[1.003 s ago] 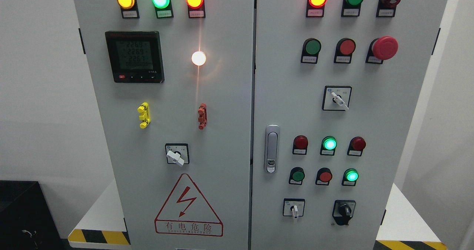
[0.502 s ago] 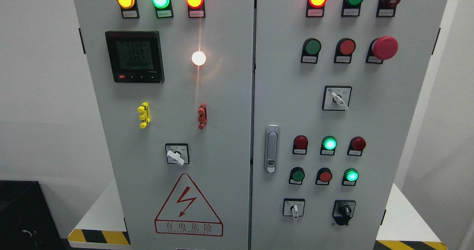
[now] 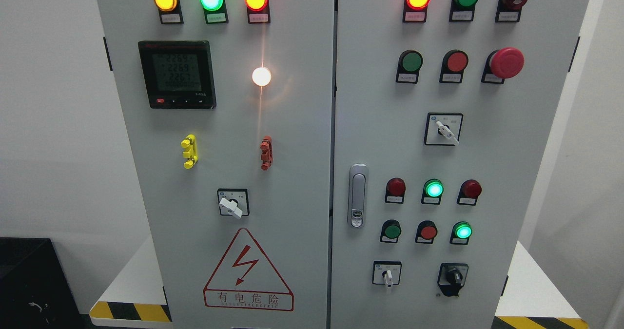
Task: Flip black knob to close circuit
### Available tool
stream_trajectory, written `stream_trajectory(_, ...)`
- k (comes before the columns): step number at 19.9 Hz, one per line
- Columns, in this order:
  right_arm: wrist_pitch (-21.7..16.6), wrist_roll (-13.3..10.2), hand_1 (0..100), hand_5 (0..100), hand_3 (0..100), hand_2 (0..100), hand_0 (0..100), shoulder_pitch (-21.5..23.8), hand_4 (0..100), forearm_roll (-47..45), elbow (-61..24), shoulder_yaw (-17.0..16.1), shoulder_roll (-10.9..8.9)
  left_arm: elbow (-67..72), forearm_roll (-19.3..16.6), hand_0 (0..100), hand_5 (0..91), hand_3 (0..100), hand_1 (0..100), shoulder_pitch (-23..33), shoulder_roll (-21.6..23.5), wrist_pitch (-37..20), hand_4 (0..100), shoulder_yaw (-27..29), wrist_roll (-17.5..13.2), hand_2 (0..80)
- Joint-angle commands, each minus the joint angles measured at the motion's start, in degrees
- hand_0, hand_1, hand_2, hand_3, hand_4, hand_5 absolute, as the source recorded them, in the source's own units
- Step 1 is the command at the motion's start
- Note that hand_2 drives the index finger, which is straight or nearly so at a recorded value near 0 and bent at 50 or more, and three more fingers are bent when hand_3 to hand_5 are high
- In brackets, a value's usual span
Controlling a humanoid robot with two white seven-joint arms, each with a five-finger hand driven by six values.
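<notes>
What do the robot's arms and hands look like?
They can't be described: neither arm nor hand shows in the head view. Only the grey cabinet is in sight, with the black knob at its lower right.

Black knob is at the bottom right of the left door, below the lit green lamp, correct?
Not quite: the head view shows the black knob at the bottom right of the right door, below the lit green lamp.

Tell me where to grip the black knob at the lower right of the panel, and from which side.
Pinch the raised ridge of the black knob across its two flat sides, coming straight at the right door. The ridge stands roughly upright, so fingers go left and right of it.
</notes>
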Motion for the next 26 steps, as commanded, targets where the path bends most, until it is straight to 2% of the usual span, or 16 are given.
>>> stream_trajectory(1,0.88,-0.84,5,56,61,49,0,-0.12,53,8.97,-15.83,0.05,0.01,-1.67,0.03,12,0.0,0,56,1.32,0.00,0.04,0,0.00,-0.04,0.0)
stream_trajectory(3,1.42,-1.54,4,65,62,50,0,-0.21,57,10.11,-18.38,0.05,0.01,-1.76,0.03,12,0.0,0,56,1.32,0.00,0.04,0,0.00,-0.04,0.0)
stream_trajectory(4,1.42,-2.85,4,67,62,51,0,-0.21,58,11.51,-19.52,0.05,0.01,-1.76,0.03,12,0.0,0,56,1.32,0.00,0.04,0,0.00,-0.04,0.0)
stream_trajectory(6,1.42,-5.92,3,84,68,54,0,-0.29,67,15.54,-21.63,-0.56,0.01,-1.67,0.03,12,0.0,0,56,1.32,0.00,0.04,0,0.00,-0.04,0.0)
stream_trajectory(9,1.24,-6.29,3,96,74,57,0,-0.21,75,17.15,-26.12,-0.48,0.09,-1.76,0.03,12,0.0,0,56,1.32,0.00,0.04,0,0.00,-0.04,0.0)
stream_trajectory(19,1.51,-5.76,3,100,84,69,0,-2.75,82,17.76,-34.12,-1.00,0.18,-1.76,0.03,12,0.0,0,56,1.32,0.00,0.04,0,0.00,-0.04,0.0)
stream_trajectory(22,2.55,-3.66,4,100,89,76,0,-3.72,84,18.55,-37.19,-1.53,0.27,-1.67,-0.06,12,0.0,0,56,1.32,0.00,0.04,0,0.00,-0.04,0.0)
stream_trajectory(26,3.70,-2.78,5,100,97,83,0,-4.51,90,18.64,-39.92,-1.62,0.36,-1.76,0.03,12,0.0,0,56,1.32,0.00,0.04,0,0.00,-0.04,0.0)
